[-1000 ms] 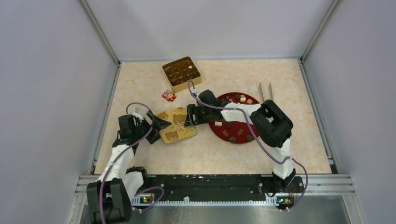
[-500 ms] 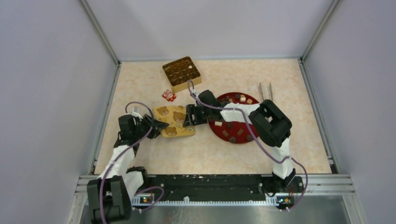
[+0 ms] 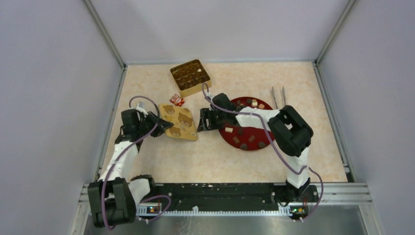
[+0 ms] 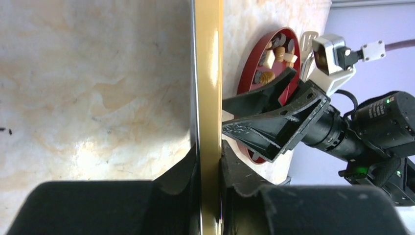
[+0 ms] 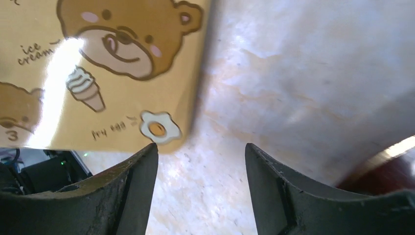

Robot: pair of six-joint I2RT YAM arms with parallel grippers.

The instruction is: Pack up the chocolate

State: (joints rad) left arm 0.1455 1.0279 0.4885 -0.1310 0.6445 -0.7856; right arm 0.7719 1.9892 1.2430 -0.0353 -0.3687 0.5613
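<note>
Two sets we are tracking: left jaws are pinching narrow on edge of bear lid (image 3: 180,122); right jaws are gaping wide, empty, just beside lid. Chocolate (image 3: 228,129) is sitting on red plate (image 3: 246,133) and in box (image 3: 193,90). Against earlier frame, lid is held slightly farther left, nearer box.

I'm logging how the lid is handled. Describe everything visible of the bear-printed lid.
The lid is a thin, glossy tan-gold square printed with brown bears, an ice-cream cone and a fried egg with small captions. It sits left of centre, turned askew, apparently raised off the table. The left gripper is shut on its left edge; the right gripper, open, is beside its right edge without touching.
</note>
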